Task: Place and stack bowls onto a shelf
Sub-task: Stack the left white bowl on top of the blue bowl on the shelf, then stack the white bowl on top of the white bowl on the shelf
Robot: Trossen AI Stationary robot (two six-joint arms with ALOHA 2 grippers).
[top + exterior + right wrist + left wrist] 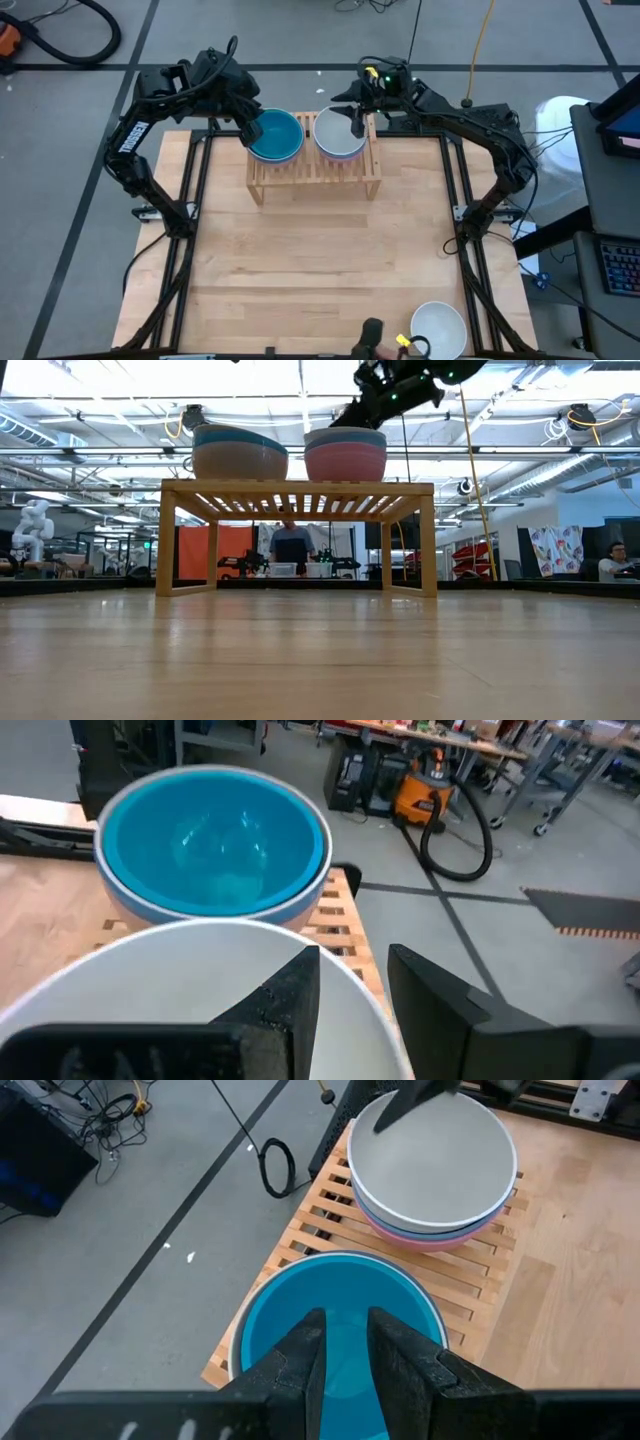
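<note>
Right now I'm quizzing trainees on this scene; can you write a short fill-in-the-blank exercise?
1. The two stacks of bowls stand on the wooden ____.
2. The left stack has a ____ bowl on top.
3. A lone white bowl sits on the ____, near its corner.
4. The right pincer is over the ____ stack.

Missing: shelf; blue; table; right

Shelf [314, 178] top: I see both halves filled by bowl stacks [276, 137], [340, 135] | grippers [252, 128], [358, 120] crowd above | tabletop [320, 260] in front open | white bowl [438, 328] blocks near right corner
</note>
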